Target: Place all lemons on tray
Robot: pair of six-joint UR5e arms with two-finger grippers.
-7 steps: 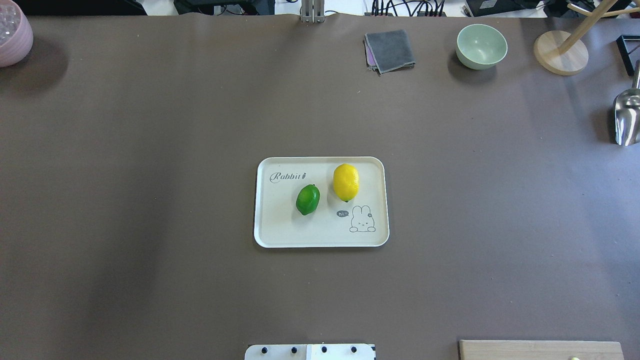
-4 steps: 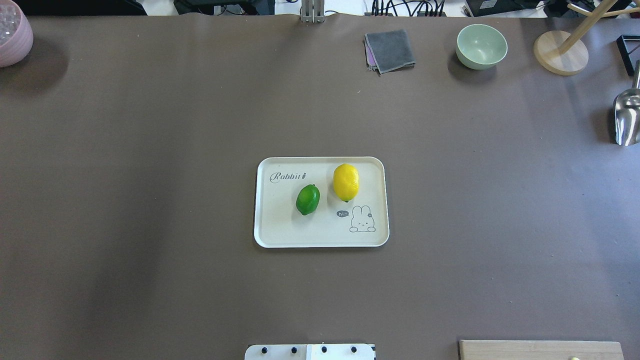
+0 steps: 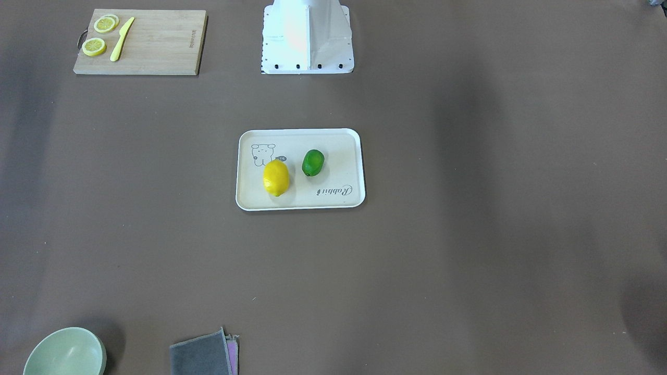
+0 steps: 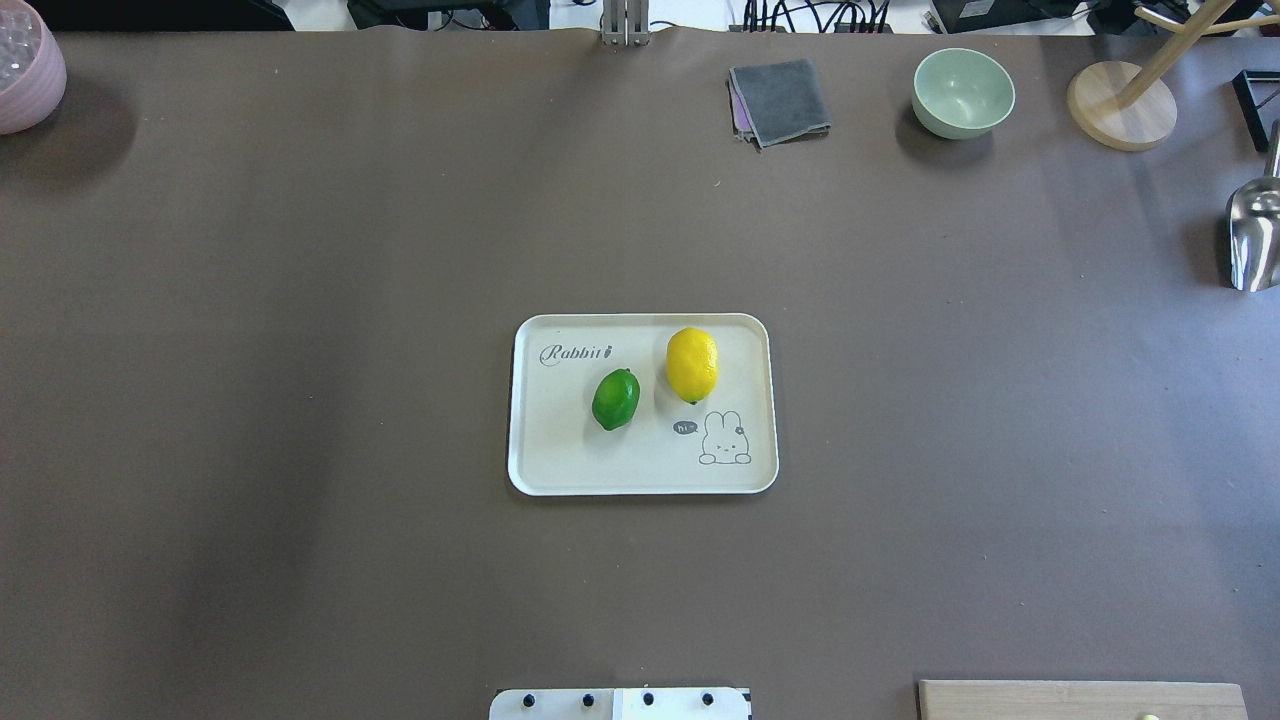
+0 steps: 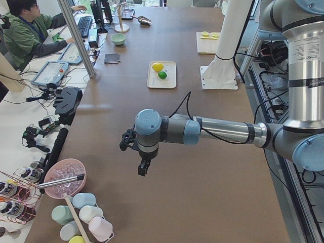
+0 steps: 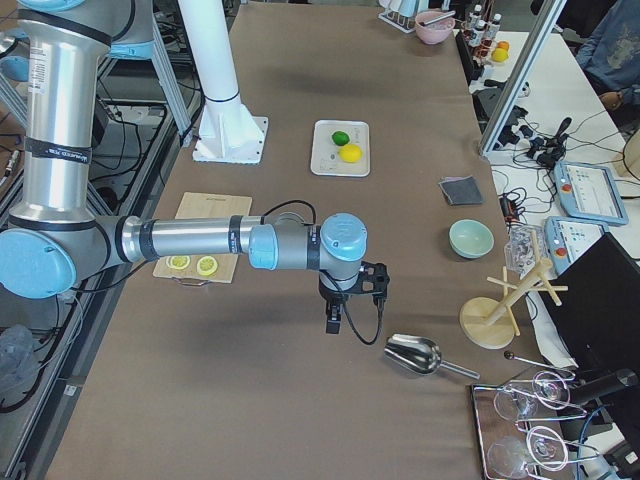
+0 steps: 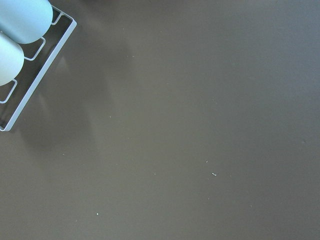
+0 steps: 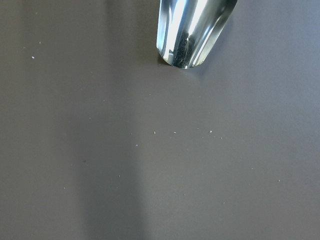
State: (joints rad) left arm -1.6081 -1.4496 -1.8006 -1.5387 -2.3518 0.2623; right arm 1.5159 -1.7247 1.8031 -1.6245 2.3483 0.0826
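Observation:
The cream tray (image 4: 560, 460) lies at the table's middle. The yellow lemon (image 4: 692, 364) and the smaller green lemon (image 4: 615, 398) both rest on it, side by side and apart. They also show in the front-facing view: the yellow lemon (image 3: 276, 177), the green lemon (image 3: 313, 162) and the tray (image 3: 338, 146). My left gripper (image 5: 143, 167) hangs over bare table far toward the table's left end. My right gripper (image 6: 333, 322) hangs far toward the right end, near the metal scoop. Each shows only in a side view, so I cannot tell whether it is open or shut.
A wooden cutting board (image 3: 156, 47) with lemon slices (image 3: 94, 47) and a yellow knife (image 3: 121, 39) lies near the robot base (image 3: 307, 36). A green bowl (image 4: 962, 92), grey cloth (image 4: 780, 100), wooden stand (image 4: 1120, 105), metal scoop (image 4: 1255, 235) and pink bowl (image 4: 25, 70) line the far and side edges.

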